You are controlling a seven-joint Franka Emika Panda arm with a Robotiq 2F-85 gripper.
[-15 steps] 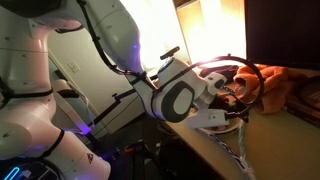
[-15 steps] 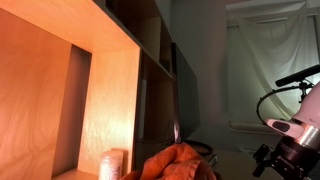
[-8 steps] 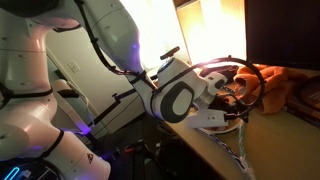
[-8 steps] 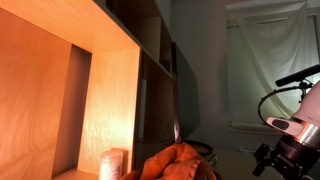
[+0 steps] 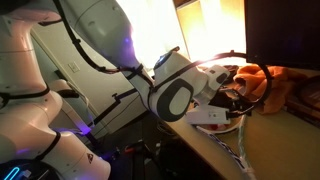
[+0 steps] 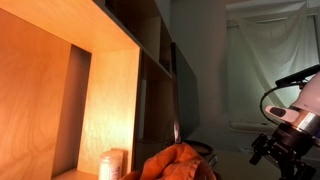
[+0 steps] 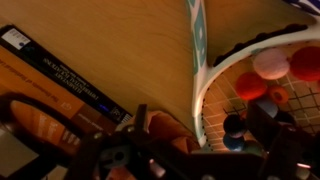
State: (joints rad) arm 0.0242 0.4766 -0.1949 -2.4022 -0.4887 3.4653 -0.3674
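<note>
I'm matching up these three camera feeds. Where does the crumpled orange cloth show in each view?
In an exterior view: the orange cloth lies at the right edge, on the wooden top, beyond the robot arm.
In an exterior view: the orange cloth sits at bottom centre, left of the robot arm.
Wrist view: an orange patch at bottom centre may be it; cannot tell.
Shared landmark: the robot arm, in both exterior views.

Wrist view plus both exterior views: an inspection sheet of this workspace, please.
Surface: wooden tabletop, no spills seen.
Job's things: racket with coloured balls on its strings.
Clutter: orange cloth; black printed book.
Grippers: tool open, close by the racket, holding nothing.
Cables: black cable looping around the tool.
Surroundings: wooden shelf unit; pale curtain.
</note>
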